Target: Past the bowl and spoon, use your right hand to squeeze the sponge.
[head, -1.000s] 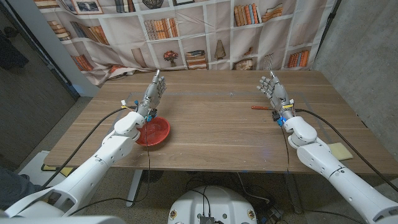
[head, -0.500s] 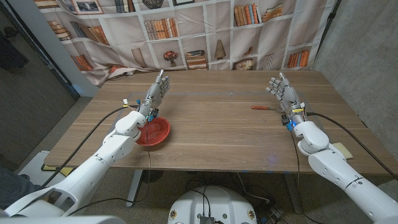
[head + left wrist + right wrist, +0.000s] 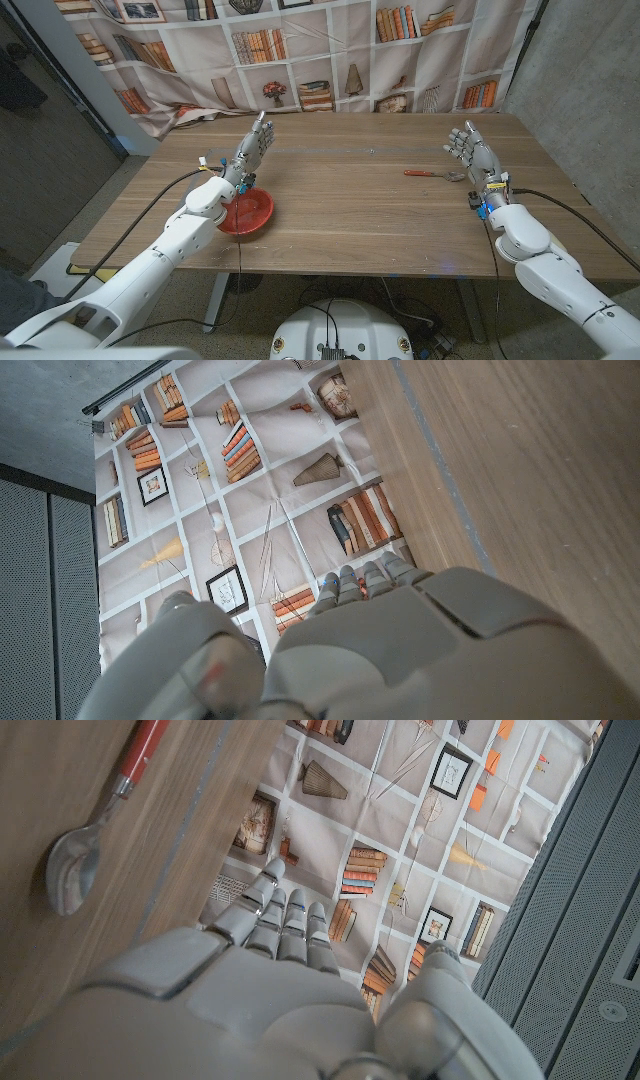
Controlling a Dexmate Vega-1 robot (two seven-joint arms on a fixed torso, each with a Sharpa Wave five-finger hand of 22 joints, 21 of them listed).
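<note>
Wooden bench (image 3: 350,200), brown plank top, centre of the head view.

Item — shallow round red plastic bowl (image 3: 250,211), lower left of centre, near the front edge, partly under the left forearm.

Item — spoon with a red handle and a silver metal bowl (image 3: 432,174), right of centre, lying flat, just beside the right hand; the right wrist view shows its metal end (image 3: 72,868) bare on the wood.

Item — sponge: on the bench top, mostly hidden by the right forearm. The pale yellow flat pad (image 3: 549,243) sits at the lower right, near the front edge of the bench.

Left hand (image 3: 252,148) — raised above the bench behind the red bowl, fingers straight and spread, holding nothing.

Right hand (image 3: 473,152) — raised at the right of the frame, fingers loosely spread and slightly curled, holding nothing and clear of the spoon.

Handling, judged: a sponge should be light, soft and springy, not fragile, with little slip when dry. Best taken across its broad faces, thumb against fingers at mid-body, so it compresses evenly and does not squirt sideways.
</note>
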